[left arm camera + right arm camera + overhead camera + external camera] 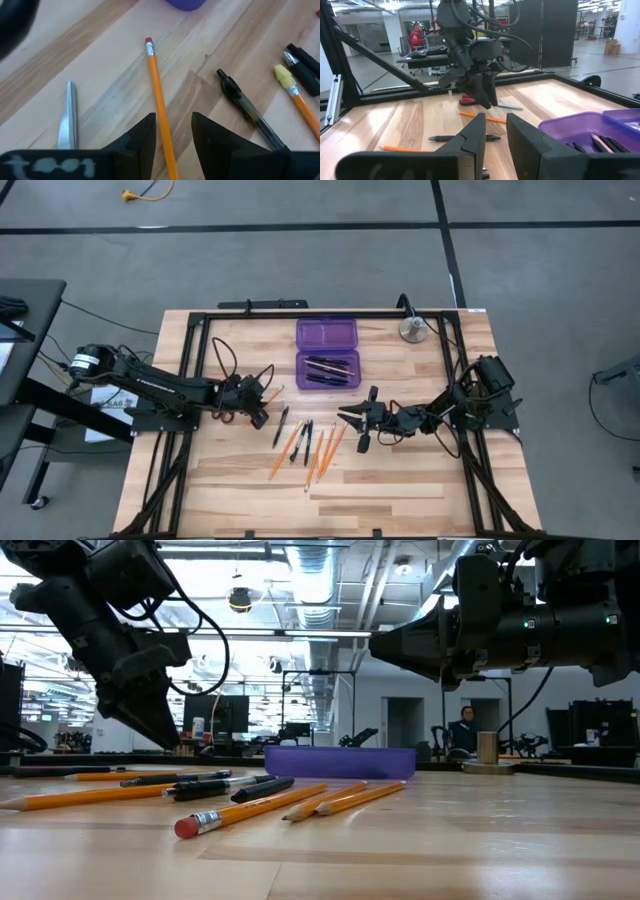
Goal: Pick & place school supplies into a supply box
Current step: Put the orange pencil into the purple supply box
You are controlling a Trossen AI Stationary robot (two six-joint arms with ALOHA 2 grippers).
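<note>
The left pincer (172,137) hangs low over the counter (400,480) with its dark fingers a narrow gap apart, straddling a thin orange pencil (159,100) without gripping it. Beside that pencil lie a flat silver scissor blade (67,117) and a black pen (247,110).

The right pincer (495,132) waits near the purple box (327,354), slightly parted and empty.

The box is translucent plastic, rectangular, lying open with pens in one half. The loose pencils and pens (310,445) lie in a fan on the pale wood, in front of the box. A round silver object (411,329) sits just beside the box.
</note>
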